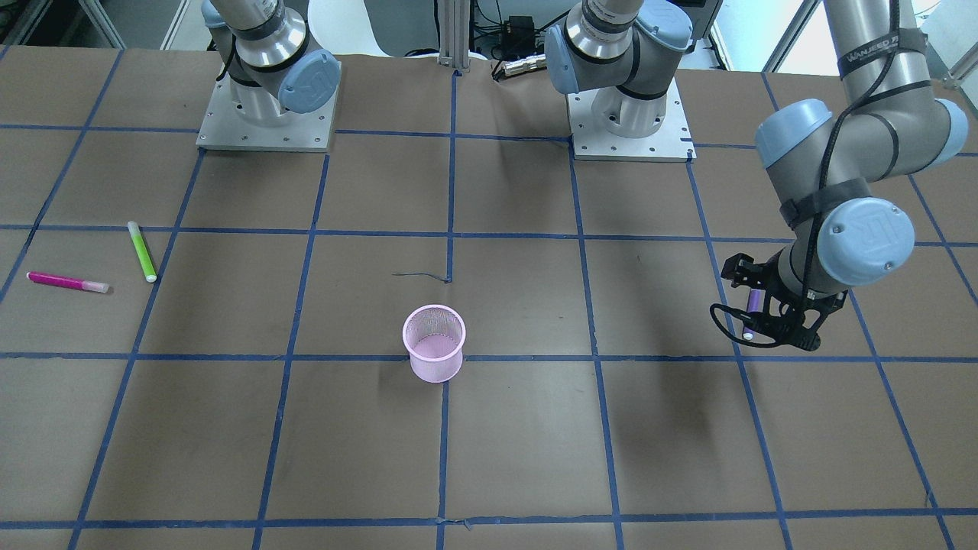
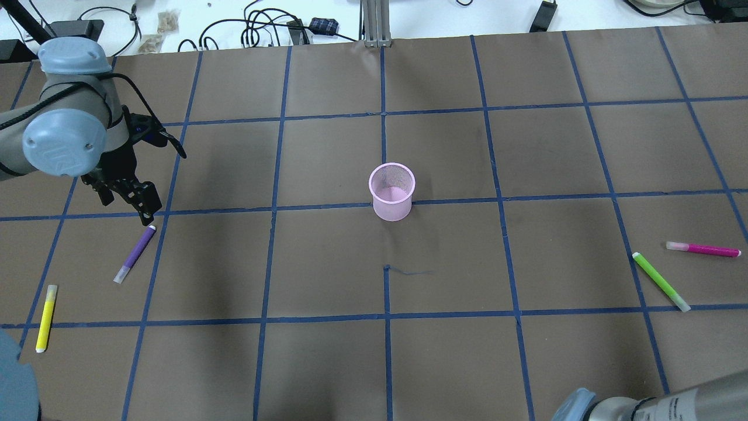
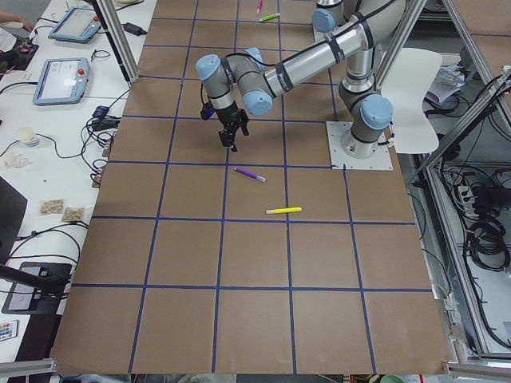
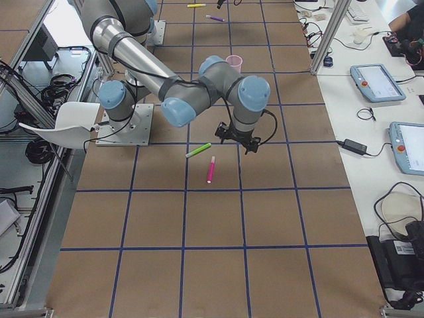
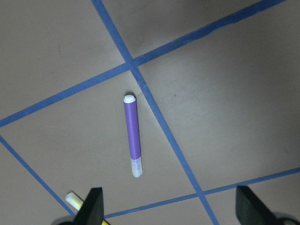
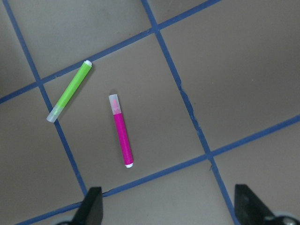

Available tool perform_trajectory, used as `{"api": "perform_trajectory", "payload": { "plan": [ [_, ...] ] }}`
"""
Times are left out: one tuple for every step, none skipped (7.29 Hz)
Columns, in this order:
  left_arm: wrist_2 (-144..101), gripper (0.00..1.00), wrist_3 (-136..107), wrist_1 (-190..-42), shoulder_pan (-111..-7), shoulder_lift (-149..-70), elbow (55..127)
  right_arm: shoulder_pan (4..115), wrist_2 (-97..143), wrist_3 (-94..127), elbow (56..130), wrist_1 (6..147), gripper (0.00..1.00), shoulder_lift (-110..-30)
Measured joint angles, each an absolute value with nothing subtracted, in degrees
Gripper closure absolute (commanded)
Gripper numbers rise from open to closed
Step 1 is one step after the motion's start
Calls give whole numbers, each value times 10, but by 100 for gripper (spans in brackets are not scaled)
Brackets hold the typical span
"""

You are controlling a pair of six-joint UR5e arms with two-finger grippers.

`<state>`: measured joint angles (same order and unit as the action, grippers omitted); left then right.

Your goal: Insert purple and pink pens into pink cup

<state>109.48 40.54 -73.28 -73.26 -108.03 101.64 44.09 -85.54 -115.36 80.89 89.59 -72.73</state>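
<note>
Left claw [image 5: 171, 207] open, right claw [image 6: 169, 207] open

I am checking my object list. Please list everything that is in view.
purple pen: 1, purple, lying on the robot's left
pink pen: 1, pink, lying on the robot's right
green pen: 1, green, beside pink pen, apart
yellow pen: 1, yellow, left, nearer the robot
pink cup: 1, pink mesh, upright, table centre
table: 1, brown, blue tape grid
left gripper: 1, black, open, near purple pen
right gripper: 1, black, open, near pink pen

Robotics lab — brown table [image 1: 519, 428] with blue tape grid [image 1: 451, 233], teach pendants [image 4: 377, 83], cable tangles [image 2: 257, 29], aluminium frame post [image 2: 377, 23].
</note>
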Motion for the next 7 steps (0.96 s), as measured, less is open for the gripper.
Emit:
{"api": "perform_trajectory", "payload": {
  "plan": [
    [1097,0,419,-698,-731,-1106,1020,416,-815,-1227,809,893,1,-699],
    [1100,0,427,-675,-731,-1132,1022,394,-772,-1297,810,890,2,-669],
    [1107,0,431,-662,-731,-1150,1021,379,-737,-1357,810,881,2,-641],
    [1116,3,432,-656,-730,-1159,1020,369,-720,-1400,811,865,2,-620],
    [1121,4,433,-654,-730,-1163,1022,364,-709,-1429,823,855,3,-609],
    [1123,4,433,-653,-730,-1164,1024,358,-699,-1443,855,861,4,-606],
    [1123,2,433,-653,-730,-1165,1027,350,-696,-1451,902,896,4,-607]
  ]
}}
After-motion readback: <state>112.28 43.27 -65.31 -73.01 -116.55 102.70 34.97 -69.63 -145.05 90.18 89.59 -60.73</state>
